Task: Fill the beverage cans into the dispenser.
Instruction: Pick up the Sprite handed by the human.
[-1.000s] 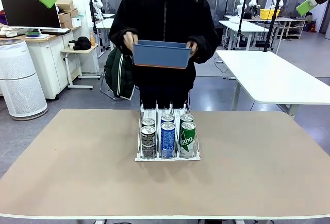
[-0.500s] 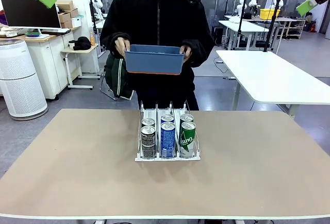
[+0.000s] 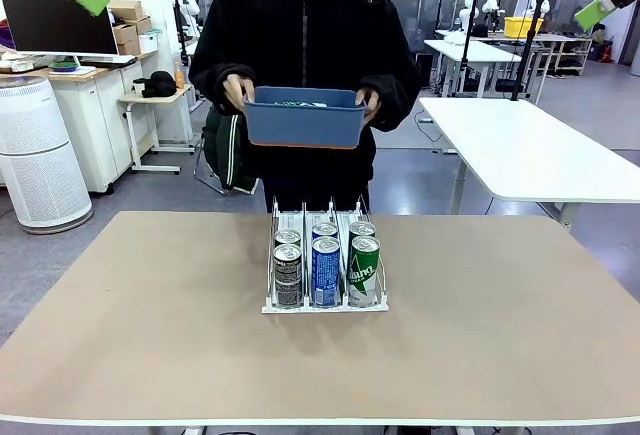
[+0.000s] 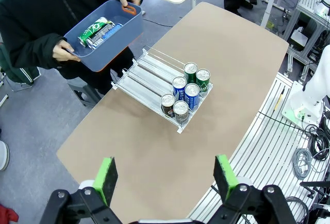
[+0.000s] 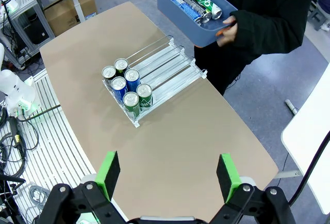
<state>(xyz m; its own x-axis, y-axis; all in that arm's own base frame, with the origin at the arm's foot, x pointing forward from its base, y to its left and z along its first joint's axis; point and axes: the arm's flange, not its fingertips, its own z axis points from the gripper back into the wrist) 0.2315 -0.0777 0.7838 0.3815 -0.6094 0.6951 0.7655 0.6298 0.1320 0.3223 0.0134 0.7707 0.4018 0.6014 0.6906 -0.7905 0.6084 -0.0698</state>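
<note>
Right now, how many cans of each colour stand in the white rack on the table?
Green cans: 2
Blue cans: 2
Black-and-silver cans: 2
Total: 6

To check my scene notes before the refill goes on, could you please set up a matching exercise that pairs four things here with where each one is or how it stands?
Things:
1. blue bin
2. dispenser
3. front green can
4. left tool

Places or states:
A. open, high above the table
B. right-hand lane, at the end nearest the robot
C. held in the person's hands, with cans lying inside
D. standing in the middle of the table

Pairs: 1-C, 2-D, 3-B, 4-A
</note>
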